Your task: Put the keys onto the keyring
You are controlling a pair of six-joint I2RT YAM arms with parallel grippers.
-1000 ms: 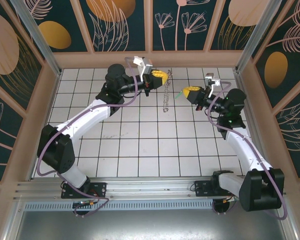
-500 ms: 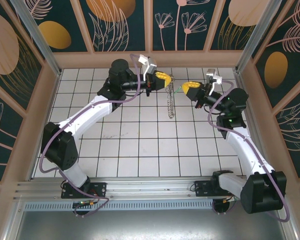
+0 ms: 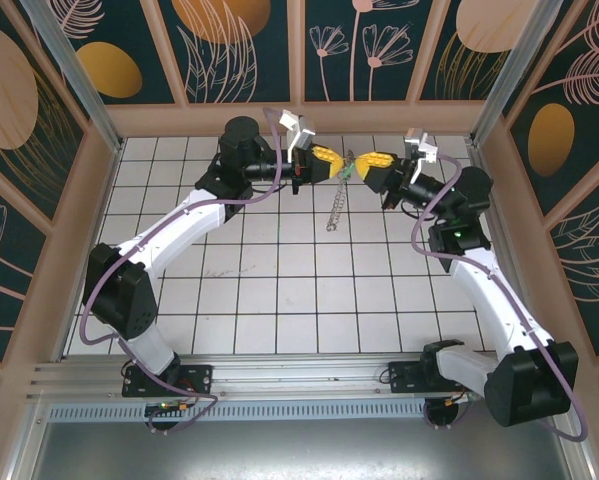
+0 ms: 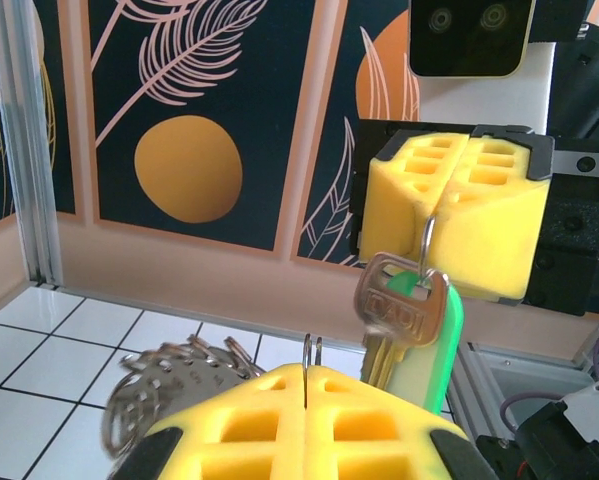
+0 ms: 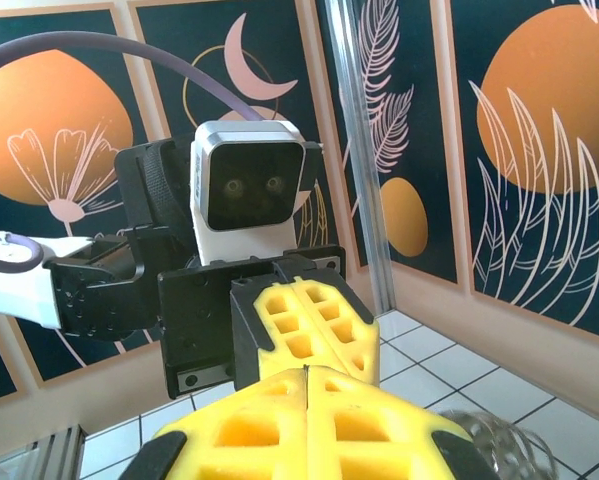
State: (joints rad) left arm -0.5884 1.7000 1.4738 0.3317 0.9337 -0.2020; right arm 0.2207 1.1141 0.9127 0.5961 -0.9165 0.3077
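My left gripper (image 3: 333, 163) is shut on the thin wire of the keyring (image 3: 334, 207), whose bumpy chain-like loop hangs below it over the tiles. In the left wrist view the wire stands up out of the shut pads (image 4: 309, 372), and the keyring's bunched rings (image 4: 169, 378) sag to the left. My right gripper (image 3: 365, 162) faces it tip to tip, shut on the key. The key (image 4: 401, 312), metal with a green plastic tag, dangles from the right gripper (image 4: 449, 215) by a small wire loop, just right of the keyring wire. The right wrist view shows both shut grippers, right (image 5: 307, 375) and left (image 5: 304, 300), nose to nose.
Both arms meet high over the far middle of the white tiled floor (image 3: 279, 290). The back wall panel (image 3: 299, 60) is close behind the grippers, and the side walls stand left and right.
The two grippers have closed in on each other, the right one moving left and up with the key. The hanging keyring has swung with the left gripper.
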